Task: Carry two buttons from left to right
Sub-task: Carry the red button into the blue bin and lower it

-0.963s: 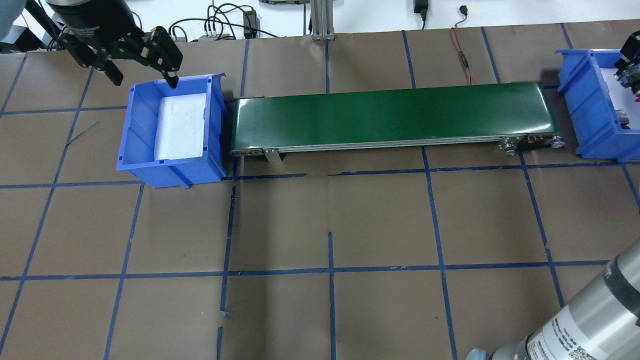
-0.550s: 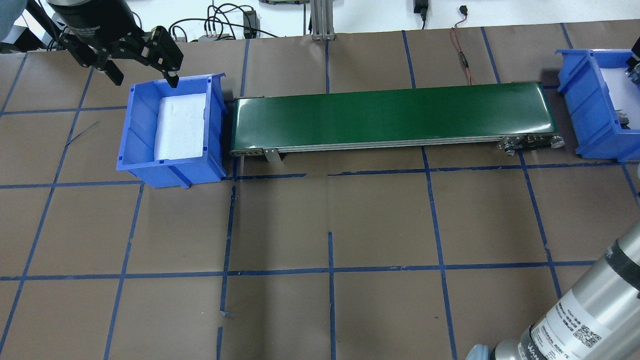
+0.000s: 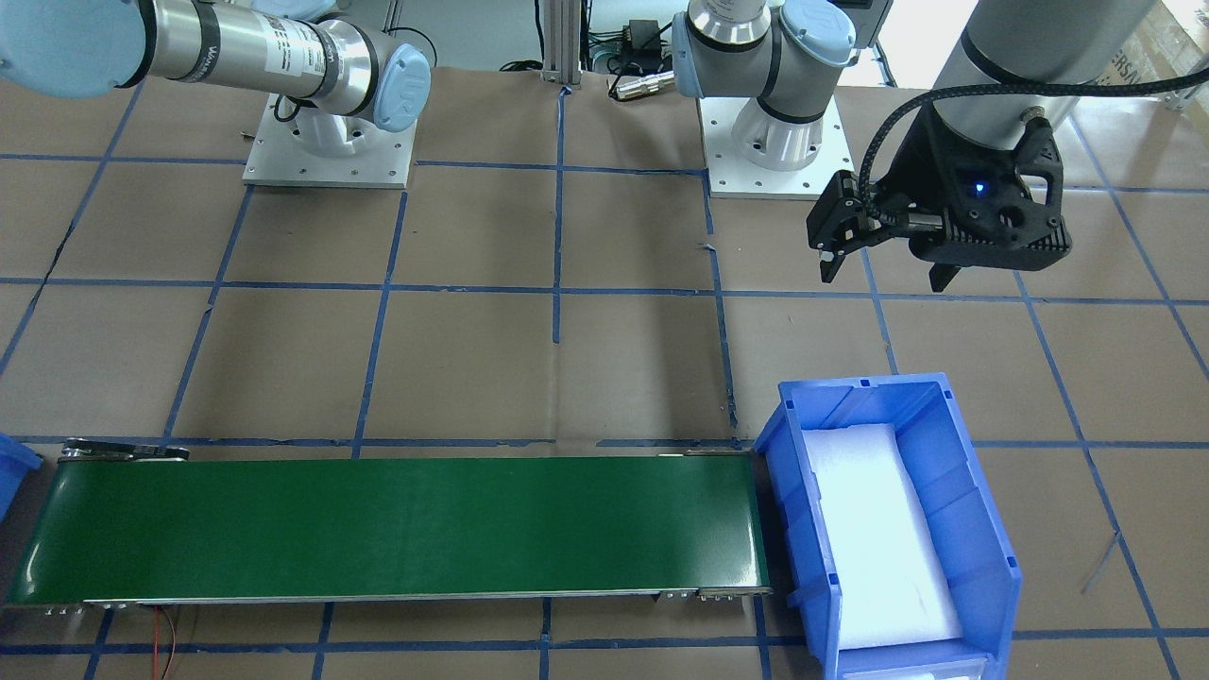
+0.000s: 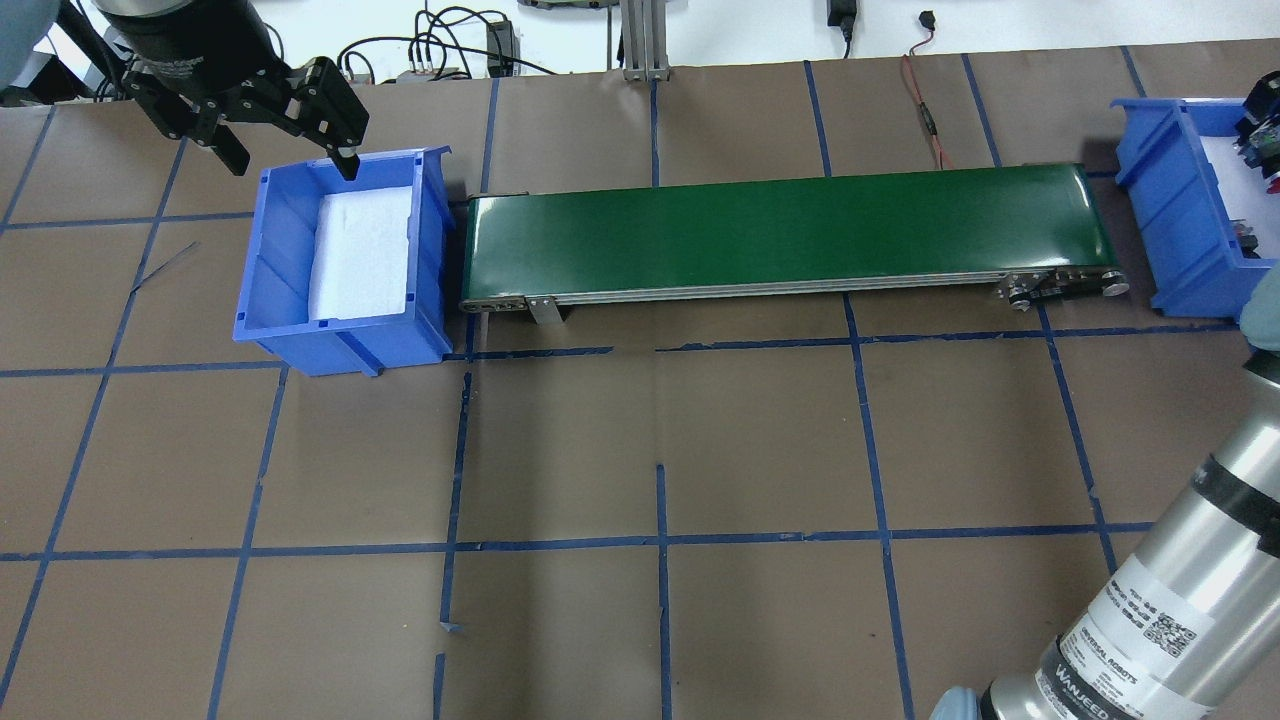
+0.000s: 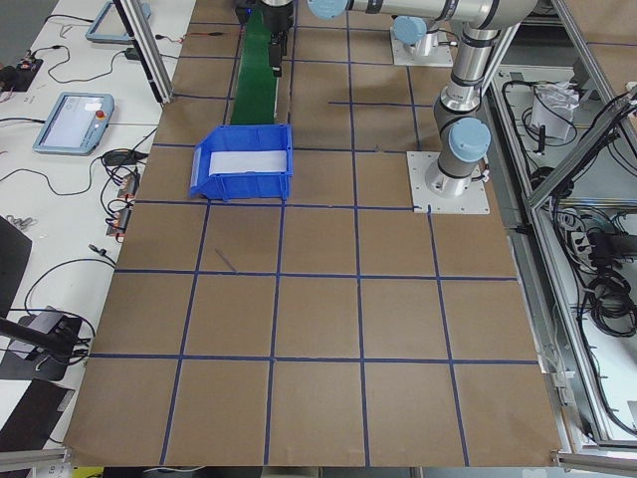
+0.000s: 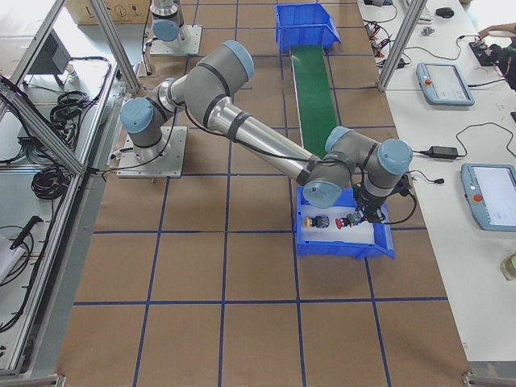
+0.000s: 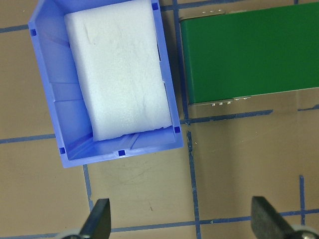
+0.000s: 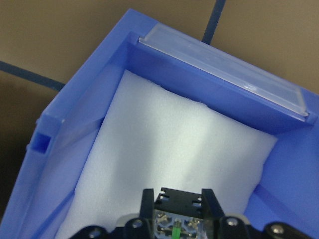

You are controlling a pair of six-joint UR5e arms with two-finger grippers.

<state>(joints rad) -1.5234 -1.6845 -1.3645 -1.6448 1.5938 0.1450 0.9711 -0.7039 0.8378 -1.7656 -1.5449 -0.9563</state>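
Observation:
The red-capped button [image 6: 348, 219] is over the white foam of the right blue bin [image 6: 339, 250], and my right gripper [image 6: 360, 211] is shut on it. The right wrist view shows its dark blocky body [image 8: 178, 211] clamped between the fingers [image 8: 148, 201]. The yellow-capped button [image 6: 320, 222] lies free on the same foam, nearer the robot. My left gripper [image 4: 285, 150] hangs open and empty just beyond the far rim of the left blue bin [image 4: 275, 300]. That bin holds only white foam [image 7: 119, 74].
A green conveyor belt [image 4: 780, 230] runs between the two bins and carries nothing. My right forearm [image 4: 1170, 600] crosses the near right corner of the table. Cables lie along the far edge. Brown paper with blue tape lines covers the table.
My right forearm has swung up and to the left in the overhead view, and the right gripper shifted slightly over the right bin. The left gripper stayed put.

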